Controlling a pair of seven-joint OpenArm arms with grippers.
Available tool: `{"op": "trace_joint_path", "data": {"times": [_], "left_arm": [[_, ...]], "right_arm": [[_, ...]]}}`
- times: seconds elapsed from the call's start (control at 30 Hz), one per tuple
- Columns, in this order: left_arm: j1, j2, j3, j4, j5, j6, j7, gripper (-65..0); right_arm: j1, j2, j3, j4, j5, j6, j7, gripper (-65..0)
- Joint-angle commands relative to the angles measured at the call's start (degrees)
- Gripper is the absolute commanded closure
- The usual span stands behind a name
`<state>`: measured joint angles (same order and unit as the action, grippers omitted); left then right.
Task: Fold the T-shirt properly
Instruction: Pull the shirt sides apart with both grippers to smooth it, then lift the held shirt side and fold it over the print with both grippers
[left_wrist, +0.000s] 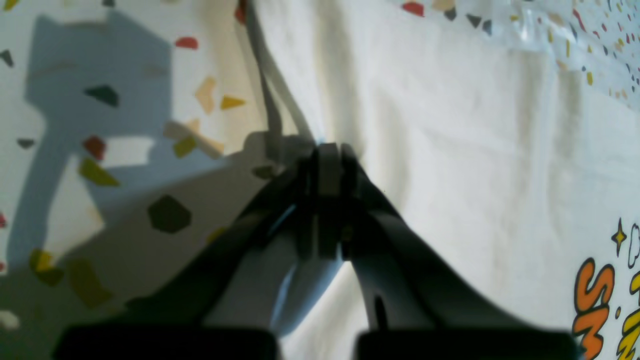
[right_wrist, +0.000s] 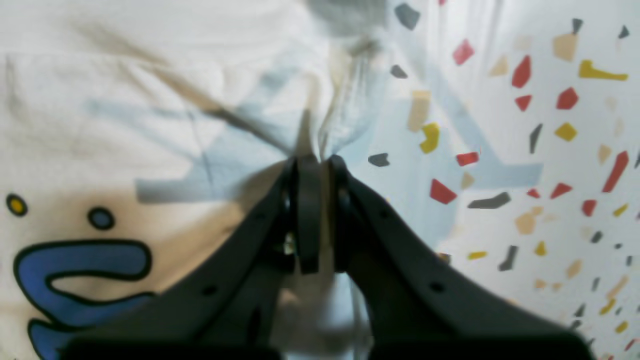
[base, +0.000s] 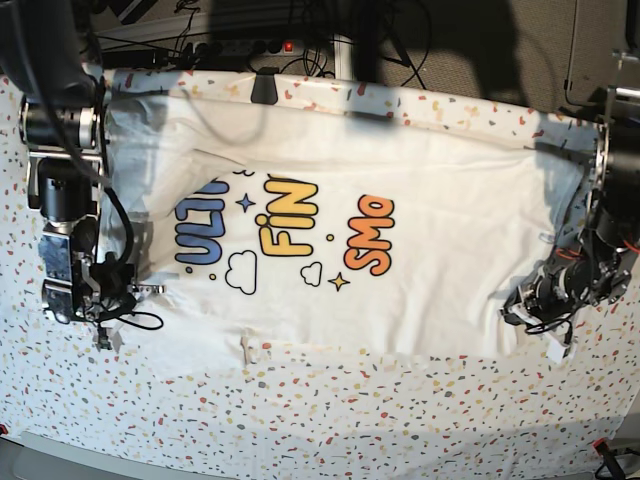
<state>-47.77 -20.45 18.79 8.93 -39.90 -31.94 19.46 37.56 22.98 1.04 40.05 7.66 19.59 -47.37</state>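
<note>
While the T-shirt lies spread print-up across the speckled table cover, the right gripper sits at its left edge near the front, jaws pinched together on a fold of white cloth. Blue, yellow and orange lettering runs across the middle. At the right edge, the left gripper is likewise clamped on the fabric's border.
</note>
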Motion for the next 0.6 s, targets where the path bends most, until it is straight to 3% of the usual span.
{"op": "trace_joint_path", "data": {"times": [0.0, 0.13, 0.23, 0.3, 0.4, 0.57], "left_arm": [[-2.1, -0.9, -0.1, 0.5, -0.7, -0.5, -1.0, 0.0], [-2.1, -0.9, -0.1, 0.5, -0.7, -0.7, -0.4, 0.0], [-2.1, -1.0, -0.1, 1.4, -0.7, -3.3, 0.3, 0.0], [-2.1, -1.5, -0.1, 3.1, -2.0, -5.6, 1.7, 0.0], [-2.1, -2.8, -0.1, 7.3, -7.1, -6.3, 6.7, 0.0], [-1.4, -5.5, -2.0, 14.3, -8.6, -6.3, 13.0, 0.0]], "right_arm": [[2.7, 1.2, 0.1, 0.9, -0.1, 0.4, 0.9, 0.0], [3.2, 2.2, 0.1, 1.0, 0.2, 4.3, 1.2, 0.0], [3.2, 2.9, 0.1, 2.0, 3.6, 7.8, 1.1, 0.0], [3.2, 3.1, 0.1, 3.2, 6.4, 10.8, 1.1, 0.0], [3.2, 3.4, 0.1, 5.5, 8.9, 17.4, 0.5, 0.0], [2.2, 3.4, 0.1, 10.0, 13.0, 19.2, -2.1, 0.0]]}}
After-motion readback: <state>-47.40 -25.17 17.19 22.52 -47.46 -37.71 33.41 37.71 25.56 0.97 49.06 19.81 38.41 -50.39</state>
